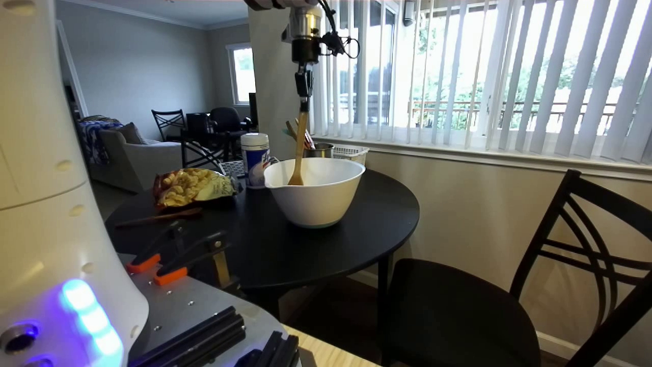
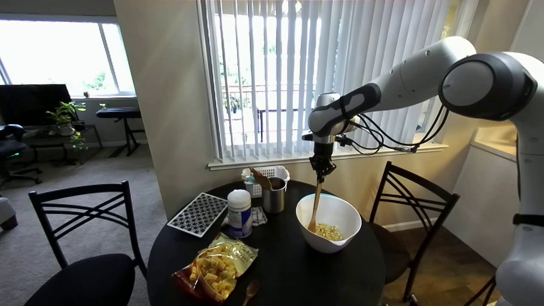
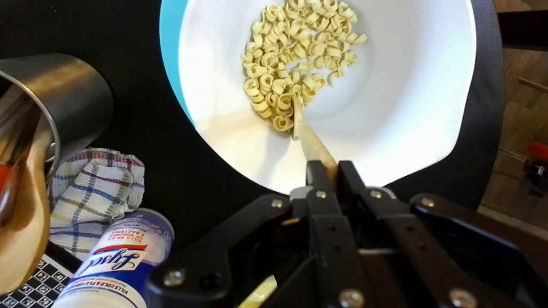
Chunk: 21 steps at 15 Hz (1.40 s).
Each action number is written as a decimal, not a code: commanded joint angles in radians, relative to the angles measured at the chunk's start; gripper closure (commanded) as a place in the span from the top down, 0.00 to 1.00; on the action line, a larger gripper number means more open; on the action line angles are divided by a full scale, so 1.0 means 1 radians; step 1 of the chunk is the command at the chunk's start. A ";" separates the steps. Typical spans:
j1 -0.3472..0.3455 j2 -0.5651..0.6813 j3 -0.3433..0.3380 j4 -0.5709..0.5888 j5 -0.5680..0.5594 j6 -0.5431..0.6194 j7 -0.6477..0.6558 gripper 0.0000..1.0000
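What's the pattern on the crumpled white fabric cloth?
The cloth is checked, with blue, dark red and yellowish lines, best seen in the wrist view.

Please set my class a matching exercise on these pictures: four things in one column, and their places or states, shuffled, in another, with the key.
1. End effector
2. Loose pasta
3. Metal pot
4. Lysol canister

A. Inside the white bowl
B. Topped by a white lid
C. Gripping a wooden spoon
D. Has utensils standing in it

Pairs: 1-C; 2-A; 3-D; 4-B
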 commanded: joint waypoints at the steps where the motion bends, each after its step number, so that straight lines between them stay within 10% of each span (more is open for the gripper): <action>1: 0.015 0.025 -0.010 -0.006 -0.025 0.077 0.037 0.05; 21: 0.011 0.077 -0.171 -0.028 -0.370 0.204 0.405 0.05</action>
